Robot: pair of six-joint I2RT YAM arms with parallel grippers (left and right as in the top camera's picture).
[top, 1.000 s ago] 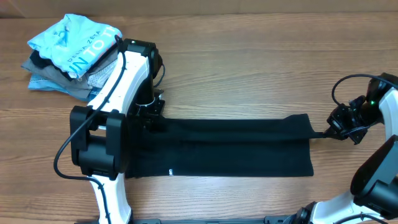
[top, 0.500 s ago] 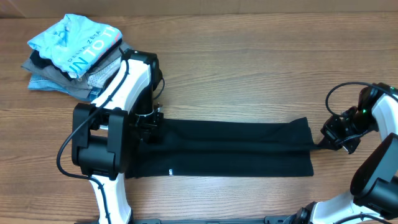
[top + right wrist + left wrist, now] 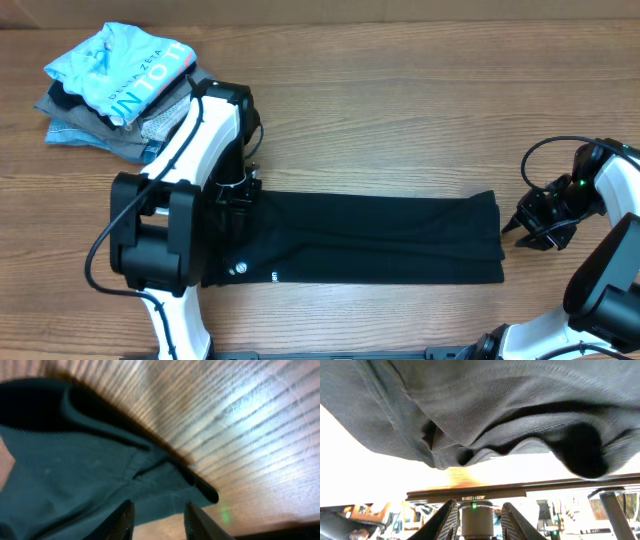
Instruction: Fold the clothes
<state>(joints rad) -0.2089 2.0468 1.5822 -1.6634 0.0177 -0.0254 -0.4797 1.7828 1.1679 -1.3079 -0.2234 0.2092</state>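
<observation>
Here, the plain black soft-fabric T-shirt [image 3: 370, 240] lies folded into a long flat band on the brown wooden surface [image 3: 400, 120]. The left tool [image 3: 479, 506] is at its left end, narrowly parted, with the cloth just beyond its fingers. The right tool [image 3: 157, 507], narrowly parted and empty, is just off the right edge.

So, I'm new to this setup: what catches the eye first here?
A black soft-fabric T-shirt, folded into a long band, stretches across the middle of the wooden table. The white-and-black left arm covers its left end. A pile topped by a light-blue shirt with white lettering sits at the far-left corner.
</observation>
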